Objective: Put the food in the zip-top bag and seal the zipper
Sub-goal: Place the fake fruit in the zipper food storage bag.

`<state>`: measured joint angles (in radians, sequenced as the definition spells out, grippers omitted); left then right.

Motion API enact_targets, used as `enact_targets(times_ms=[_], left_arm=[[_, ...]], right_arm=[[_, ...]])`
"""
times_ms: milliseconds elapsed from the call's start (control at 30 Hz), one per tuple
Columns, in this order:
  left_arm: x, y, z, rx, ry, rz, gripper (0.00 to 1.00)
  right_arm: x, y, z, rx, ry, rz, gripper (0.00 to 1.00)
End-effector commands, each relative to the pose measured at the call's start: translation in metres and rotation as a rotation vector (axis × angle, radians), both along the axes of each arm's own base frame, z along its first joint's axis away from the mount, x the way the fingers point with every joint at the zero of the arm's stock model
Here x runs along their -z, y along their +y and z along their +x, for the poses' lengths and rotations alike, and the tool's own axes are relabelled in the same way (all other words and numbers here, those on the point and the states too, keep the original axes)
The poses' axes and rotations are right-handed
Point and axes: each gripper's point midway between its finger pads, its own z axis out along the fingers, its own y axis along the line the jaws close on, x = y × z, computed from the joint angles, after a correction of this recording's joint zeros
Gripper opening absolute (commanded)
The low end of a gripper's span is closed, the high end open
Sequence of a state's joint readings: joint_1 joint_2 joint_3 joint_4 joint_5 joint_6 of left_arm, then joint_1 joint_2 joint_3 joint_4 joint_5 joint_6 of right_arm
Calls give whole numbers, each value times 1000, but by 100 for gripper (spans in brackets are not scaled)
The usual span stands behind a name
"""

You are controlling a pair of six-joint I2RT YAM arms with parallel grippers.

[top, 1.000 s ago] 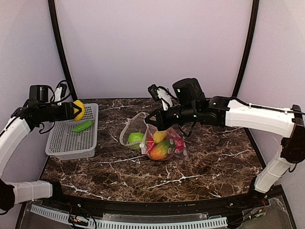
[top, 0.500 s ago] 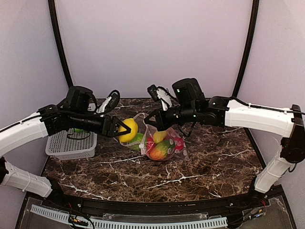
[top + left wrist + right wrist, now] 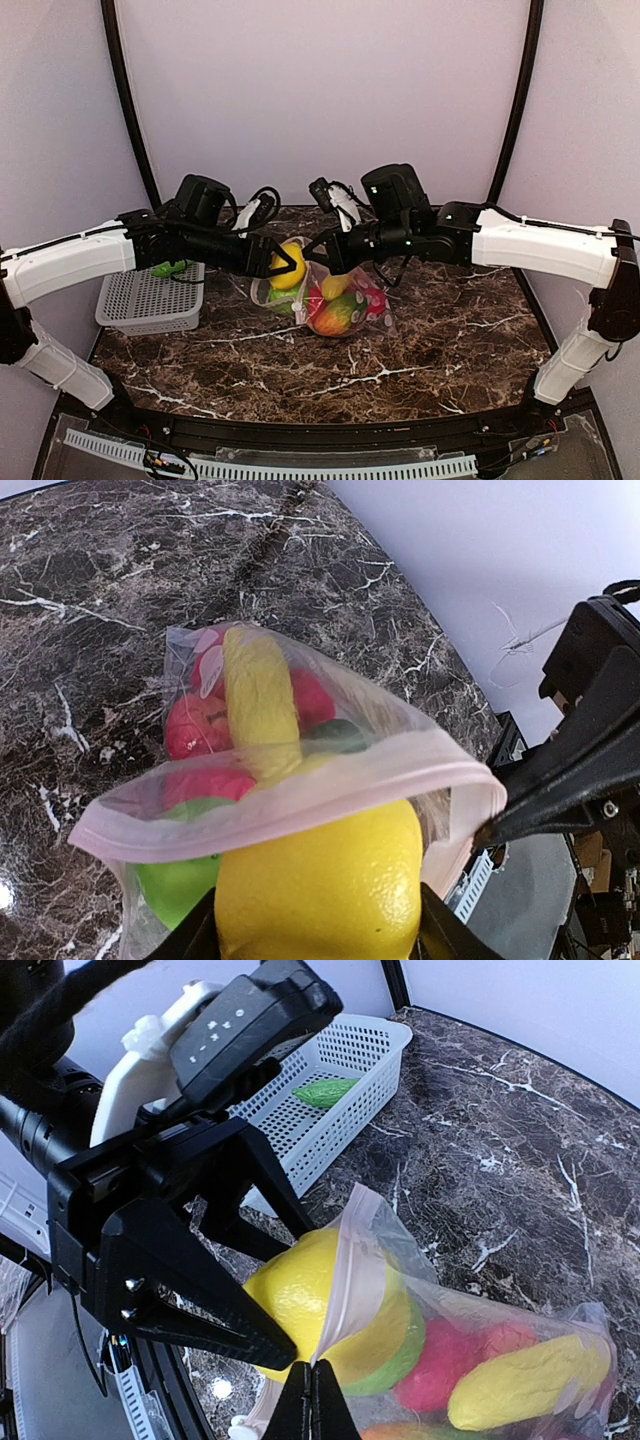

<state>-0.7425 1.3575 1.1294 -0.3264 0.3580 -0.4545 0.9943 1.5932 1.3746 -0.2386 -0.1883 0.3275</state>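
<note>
The clear zip-top bag (image 3: 350,300) lies at mid table with several toy fruits inside: red, green, yellow and an orange-green one (image 3: 338,313). My right gripper (image 3: 318,247) is shut on the pale pink zipper strip (image 3: 345,1295) and holds the bag mouth up and open. My left gripper (image 3: 288,262) is shut on a yellow lemon (image 3: 320,885) and holds it in the bag mouth, partly past the pink rim (image 3: 300,800). A green vegetable (image 3: 325,1091) lies in the white mesh basket (image 3: 150,295).
The white mesh basket stands at the left of the marble table (image 3: 450,340). The two arms meet above the bag at mid table. Black frame posts rise at the back left and back right.
My left arm has swung from above the basket to the right with the lemon, now at the bag mouth. My right gripper has kept its hold on the bag edge.
</note>
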Motion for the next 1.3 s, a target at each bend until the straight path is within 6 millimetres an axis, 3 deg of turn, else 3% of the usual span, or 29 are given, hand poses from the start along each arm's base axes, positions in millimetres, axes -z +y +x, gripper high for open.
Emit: enact_targets(times_ms=[0, 367, 767, 1267], left_arm=[[-13, -13, 14, -11, -40, -39, 57], [-4, -25, 20, 2, -6, -66, 70], [-16, -18, 15, -3, -33, -75, 82], [-35, -7, 2, 11, -50, -76, 87]], right_arm=[[-29, 3, -3, -13, -34, 79, 0], [-30, 3, -2, -8, -35, 80, 0], [-30, 4, -2, -11, -34, 82, 0], [-29, 2, -1, -4, -38, 80, 0]])
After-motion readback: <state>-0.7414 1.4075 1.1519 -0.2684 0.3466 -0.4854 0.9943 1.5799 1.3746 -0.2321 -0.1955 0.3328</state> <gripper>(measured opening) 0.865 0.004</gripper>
